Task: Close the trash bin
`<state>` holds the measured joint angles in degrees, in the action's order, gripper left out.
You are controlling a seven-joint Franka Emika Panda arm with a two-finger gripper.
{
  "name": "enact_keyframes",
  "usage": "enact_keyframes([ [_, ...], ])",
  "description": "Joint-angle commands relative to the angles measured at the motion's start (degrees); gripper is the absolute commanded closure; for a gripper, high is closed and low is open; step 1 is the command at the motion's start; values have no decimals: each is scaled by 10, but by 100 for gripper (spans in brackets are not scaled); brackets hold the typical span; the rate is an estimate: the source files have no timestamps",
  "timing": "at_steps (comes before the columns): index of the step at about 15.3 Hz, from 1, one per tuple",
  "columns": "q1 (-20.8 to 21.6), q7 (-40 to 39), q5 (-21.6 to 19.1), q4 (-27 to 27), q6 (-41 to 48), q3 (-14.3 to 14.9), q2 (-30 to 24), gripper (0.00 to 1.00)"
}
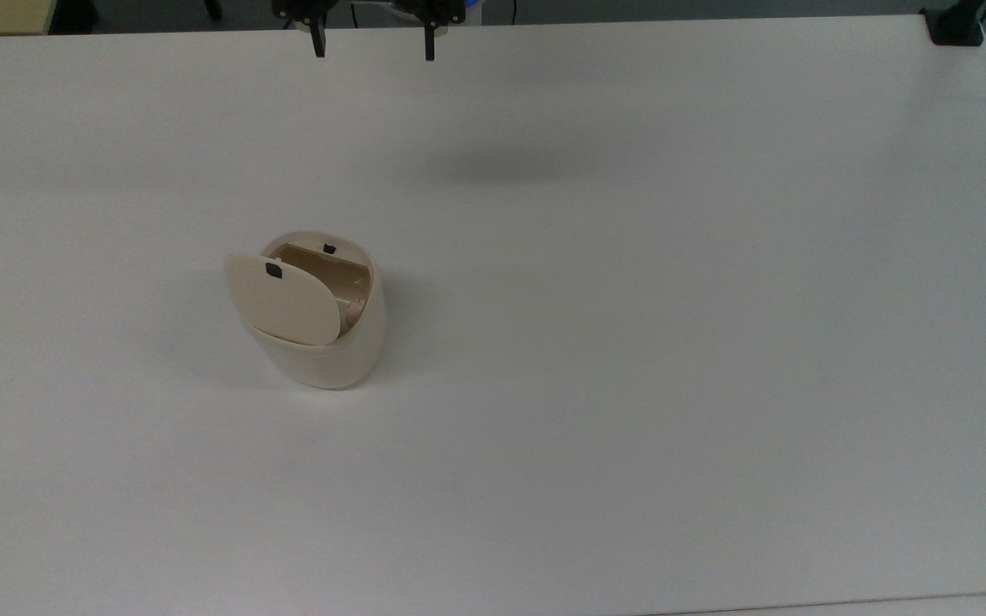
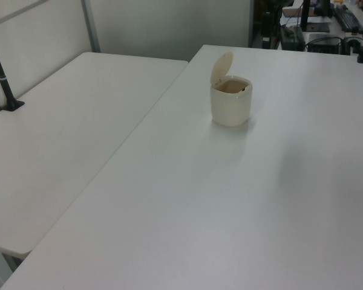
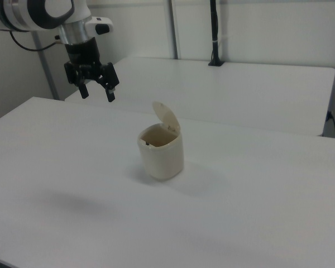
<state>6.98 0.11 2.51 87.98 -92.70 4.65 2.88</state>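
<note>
Bare white counter fills the foreground, and on it stands the trash bin, left of centre in the top view. It is a small cream-beige plastic bin with a rounded-square body that narrows slightly toward its base. Its flat lid is open, hinged at one edge of the rim and tilted up steeply, so the tan interior shows beneath it. A small black latch tab sits near the free edge of the lid, and a matching dark catch marks the opposite side of the rim. In the left view the bin sits toward the far end of the counter with the lid raised on the left view's left side; in the right view the bin has its lid standing up on the right view's right.

Well apart from the bin, the gripper hangs in the air above the counter, at the top edge of the top view. Its black jaws are spread wide and hold nothing. A soft shadow lies on the counter beneath it.
</note>
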Motion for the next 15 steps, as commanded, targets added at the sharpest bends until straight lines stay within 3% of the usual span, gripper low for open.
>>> enact_keyframes([
  [1,0,-14,-10,12,10,6,-20,0],
  [13,1,-15,-10,11,13,6,-20,0],
  [15,1,-15,-10,11,13,5,-19,12],
])
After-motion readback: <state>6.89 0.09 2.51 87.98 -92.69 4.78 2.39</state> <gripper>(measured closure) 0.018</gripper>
